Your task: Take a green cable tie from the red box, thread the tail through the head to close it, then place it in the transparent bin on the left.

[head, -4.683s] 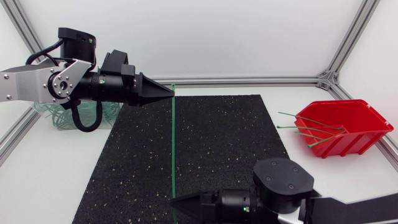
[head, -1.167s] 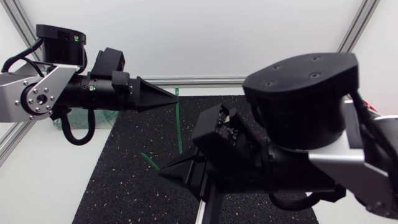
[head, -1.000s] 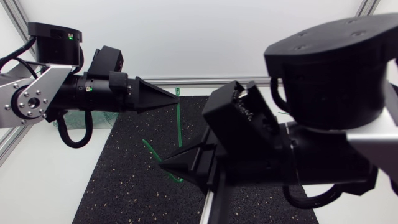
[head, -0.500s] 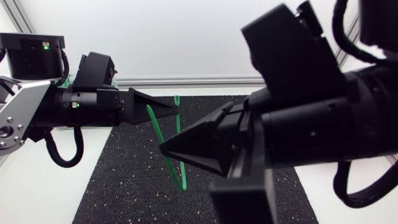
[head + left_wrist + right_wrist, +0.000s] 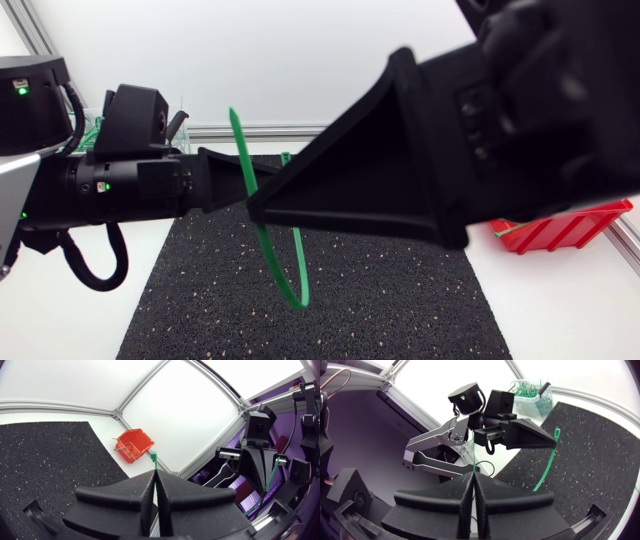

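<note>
Left end effector [image 5: 155,471] and right end effector [image 5: 472,474] grasp the looped green plastic cable tie [image 5: 236,140]; steer tail squarely into head [image 5: 154,455].

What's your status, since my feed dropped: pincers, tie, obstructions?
Left pincer shut on green cable tie. Right pincer shut on it too. Tie bowed above mat, not seen threaded. Right arm blocks much of head view.

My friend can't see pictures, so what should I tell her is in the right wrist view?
A green cable tie bends in a curve over the black mat, pinched at both ends: the right gripper, nearest the camera, holds its tail, and the left gripper ahead holds its head end. Beyond them stands the transparent bin, with more ties inside.
</note>
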Controlling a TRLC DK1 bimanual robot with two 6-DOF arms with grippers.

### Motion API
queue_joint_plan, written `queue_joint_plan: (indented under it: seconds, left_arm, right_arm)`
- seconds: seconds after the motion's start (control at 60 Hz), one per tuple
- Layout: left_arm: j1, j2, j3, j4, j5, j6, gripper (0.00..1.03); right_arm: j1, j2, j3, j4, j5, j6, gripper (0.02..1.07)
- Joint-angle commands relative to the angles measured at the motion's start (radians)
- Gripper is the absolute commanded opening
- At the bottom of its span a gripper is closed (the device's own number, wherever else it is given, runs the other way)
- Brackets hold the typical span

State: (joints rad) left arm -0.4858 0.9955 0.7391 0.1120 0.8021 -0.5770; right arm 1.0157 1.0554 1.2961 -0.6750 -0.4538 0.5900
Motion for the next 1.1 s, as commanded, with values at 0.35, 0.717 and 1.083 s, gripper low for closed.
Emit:
queue_joint_plan:
  seconds: [0.35, 0.717, 1.083]
  left_arm:
    - [-0.085, -0.11, -0.078, 0.081, -0.116, -0.095, 0.04]
    - [-0.108, -0.196, -0.132, 0.173, -0.116, -0.147, 0.04]
    - [-0.111, -0.235, -0.13, 0.181, -0.116, -0.21, 0.04]
  right_arm:
    - [-0.043, 0.055, 0.083, -0.081, -0.097, 0.312, 0.07]
    - [-0.085, 0.114, 0.131, -0.08, -0.149, 0.407, 0.07]
    - [-0.108, 0.16, 0.163, -0.104, -0.255, 0.475, 0.07]
